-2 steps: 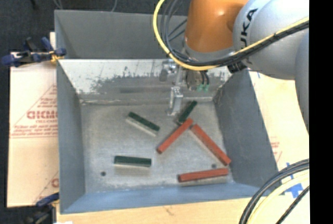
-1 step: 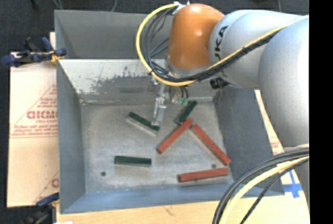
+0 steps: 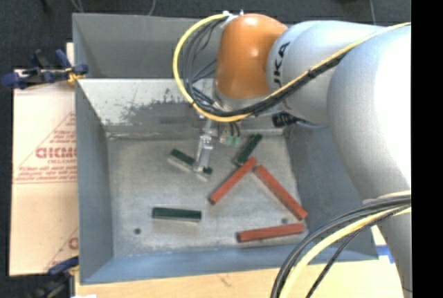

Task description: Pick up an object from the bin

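Gripper (image 3: pixel 205 157): low in the middle of the bin (image 3: pixel 124 106), tip at the right end of the nearest green bar; whether it is spread or closed cannot be told.
Nearest green bar (image 3: pixel 181 159): dark, lying aslant on the floor just left of the tip.
Second green bar (image 3: pixel 247 149): tilted, just right of the gripper.
Red bars: two meeting in a V (image 3: pixel 232 181) (image 3: pixel 280 193), a third (image 3: pixel 270 233) by the front wall.
Third green bar (image 3: pixel 176 214): front left, well apart.
Writing: black "KA" (image 3: pixel 282 54) on the white arm (image 3: pixel 346 82), beside its orange cover (image 3: pixel 246 58).

Bin floor (image 3: pixel 131 179) lies bare only along the left wall; red bars (image 3: pixel 232 182) clutter the right half.
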Robot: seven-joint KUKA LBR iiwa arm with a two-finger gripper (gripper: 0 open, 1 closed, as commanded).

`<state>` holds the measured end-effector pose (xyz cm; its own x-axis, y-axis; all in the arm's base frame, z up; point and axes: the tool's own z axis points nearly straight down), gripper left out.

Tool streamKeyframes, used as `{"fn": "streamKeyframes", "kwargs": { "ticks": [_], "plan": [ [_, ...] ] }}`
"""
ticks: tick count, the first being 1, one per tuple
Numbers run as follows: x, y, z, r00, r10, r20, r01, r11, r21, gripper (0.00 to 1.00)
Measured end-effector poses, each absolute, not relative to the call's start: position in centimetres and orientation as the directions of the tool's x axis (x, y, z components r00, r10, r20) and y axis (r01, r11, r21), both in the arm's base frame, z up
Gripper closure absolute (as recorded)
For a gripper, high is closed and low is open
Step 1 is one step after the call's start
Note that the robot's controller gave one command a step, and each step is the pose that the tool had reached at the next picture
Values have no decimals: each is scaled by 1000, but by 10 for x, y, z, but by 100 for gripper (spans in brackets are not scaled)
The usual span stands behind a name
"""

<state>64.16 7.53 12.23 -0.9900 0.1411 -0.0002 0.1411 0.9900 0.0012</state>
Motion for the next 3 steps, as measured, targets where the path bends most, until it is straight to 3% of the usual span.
{"fn": "streamKeyframes", "kwargs": {
  "ticks": [1,2,3],
  "plan": [
    [631,88,142,-971,240,-4,240,971,3,0],
    [638,84,74,-963,270,-6,270,963,4,0],
    [637,88,69,-940,341,-7,341,940,4,100]
  ]
}}
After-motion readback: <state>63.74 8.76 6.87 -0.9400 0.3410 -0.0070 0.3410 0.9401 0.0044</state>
